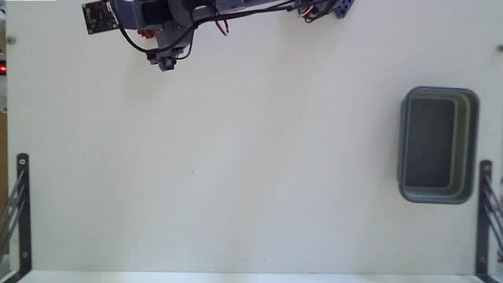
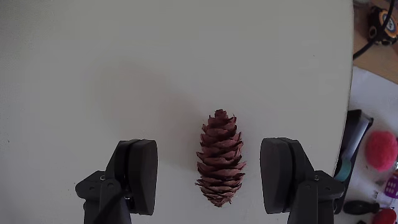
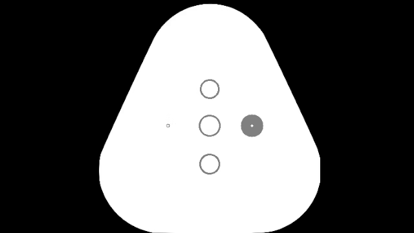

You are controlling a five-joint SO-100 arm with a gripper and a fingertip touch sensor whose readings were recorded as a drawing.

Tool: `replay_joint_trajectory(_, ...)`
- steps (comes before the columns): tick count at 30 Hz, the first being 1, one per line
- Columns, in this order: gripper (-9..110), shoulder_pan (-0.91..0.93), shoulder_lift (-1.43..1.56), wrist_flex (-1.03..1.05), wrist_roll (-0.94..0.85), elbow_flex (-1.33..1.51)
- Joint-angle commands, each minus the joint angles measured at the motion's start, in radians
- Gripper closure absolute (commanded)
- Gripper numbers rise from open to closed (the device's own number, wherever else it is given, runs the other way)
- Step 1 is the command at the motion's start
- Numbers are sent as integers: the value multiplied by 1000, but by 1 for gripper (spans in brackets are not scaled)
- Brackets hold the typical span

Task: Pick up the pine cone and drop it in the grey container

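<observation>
Two dark gripper (image 2: 211,177) fingers (image 2: 142,174) stand wide apart in the wrist view, holding nothing, with the pine cone (image 2: 219,159) lying on the white table (image 2: 124,74) between them, touching neither. Far off in the fixed view, the grey container (image 1: 438,145) sits empty near the table's right edge.

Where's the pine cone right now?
In the wrist view, the pine cone lies on the white table, between the open claw's two fingers and touching neither. The fixed view shows only a bit of it; the arm there sits at the top left.
</observation>
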Motion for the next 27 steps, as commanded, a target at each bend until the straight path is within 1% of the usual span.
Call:
replay_joint_trajectory(1, -9, 22, 24, -10, 5, -36)
replay_joint_trajectory(10, -9, 22, 27, -22, 5, -21)
replay_joint_trajectory(27, -9, 22, 27, -171, 5, 127)
